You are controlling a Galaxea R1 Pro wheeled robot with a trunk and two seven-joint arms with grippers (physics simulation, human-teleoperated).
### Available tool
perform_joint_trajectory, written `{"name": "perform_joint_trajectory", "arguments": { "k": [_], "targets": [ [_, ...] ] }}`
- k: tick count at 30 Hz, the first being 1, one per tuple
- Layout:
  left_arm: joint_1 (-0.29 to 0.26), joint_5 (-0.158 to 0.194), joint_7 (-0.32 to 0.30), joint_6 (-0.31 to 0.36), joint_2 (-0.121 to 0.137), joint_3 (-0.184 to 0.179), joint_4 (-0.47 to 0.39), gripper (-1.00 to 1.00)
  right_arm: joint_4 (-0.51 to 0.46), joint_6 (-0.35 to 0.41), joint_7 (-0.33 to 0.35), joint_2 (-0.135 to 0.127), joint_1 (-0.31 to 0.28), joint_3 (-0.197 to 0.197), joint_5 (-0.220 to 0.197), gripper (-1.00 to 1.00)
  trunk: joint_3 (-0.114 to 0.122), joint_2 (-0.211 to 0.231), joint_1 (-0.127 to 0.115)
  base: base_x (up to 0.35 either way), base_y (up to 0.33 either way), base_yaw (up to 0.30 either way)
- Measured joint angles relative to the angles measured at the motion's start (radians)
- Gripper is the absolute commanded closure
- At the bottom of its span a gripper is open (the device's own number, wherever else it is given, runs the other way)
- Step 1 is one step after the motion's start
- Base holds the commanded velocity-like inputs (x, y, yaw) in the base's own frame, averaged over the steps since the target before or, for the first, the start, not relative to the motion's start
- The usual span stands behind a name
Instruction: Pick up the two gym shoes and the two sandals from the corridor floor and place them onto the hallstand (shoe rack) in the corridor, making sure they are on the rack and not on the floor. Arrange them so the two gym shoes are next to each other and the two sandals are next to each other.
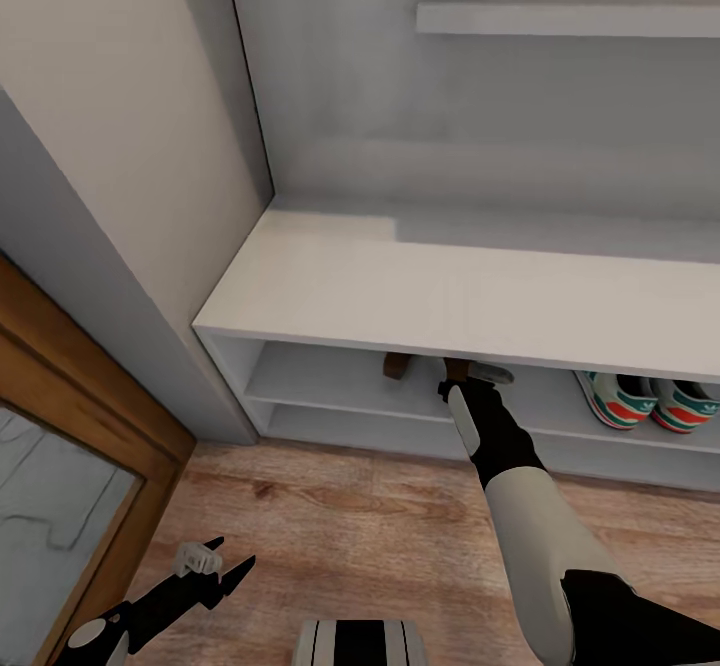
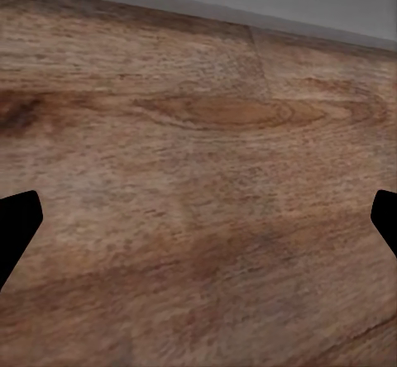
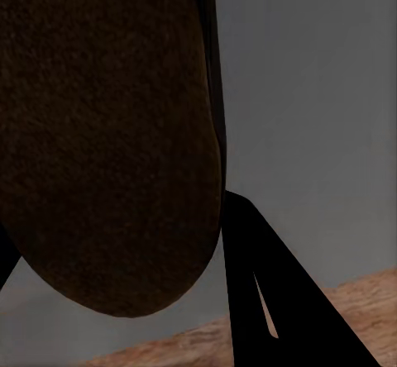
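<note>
Right now the right gripper (image 1: pixel 462 378) reaches under the bench top of the hallstand (image 1: pixel 450 301) at centre frame, its fingers pressed against a brown sandal (image 3: pixel 107 135) — dark sole close up in the right wrist view, apparently clamped, though the bench edge cuts most of it off. One more brown sandal (image 1: pixel 397 365) peeks out just left of it on the upper shelf. Two gym shoes (image 1: pixel 650 401), cream with teal stripes and red-orange patches, sit side by side at right, toes half hidden. At lower left, the left gripper (image 1: pixel 225 561) hangs spread wide, empty, over the corridor floor (image 1: pixel 350 526).
</note>
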Motion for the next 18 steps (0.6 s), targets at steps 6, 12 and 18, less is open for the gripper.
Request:
{"name": "perform_joint_trajectory", "arguments": {
  "k": [6,12,18],
  "targets": [
    [0.000,0.000,0.000,0.000,0.000,0.000,0.000,-1.00,0.003,0.000,0.000,0.000,0.000,0.000,0.000,1.00,0.000,0.000,0.000,0.074,0.044,0.000],
    [0.000,0.000,0.000,-0.001,0.000,0.000,0.001,-1.00,0.002,0.000,0.000,0.000,0.000,0.000,0.000,1.00,0.000,0.000,0.000,0.016,0.011,0.000],
    [0.000,0.001,0.000,0.000,0.000,0.000,0.001,-1.00,0.000,0.000,0.000,0.000,0.000,0.000,0.000,1.00,0.000,0.000,0.000,0.047,0.038,0.000]
  ]
}}
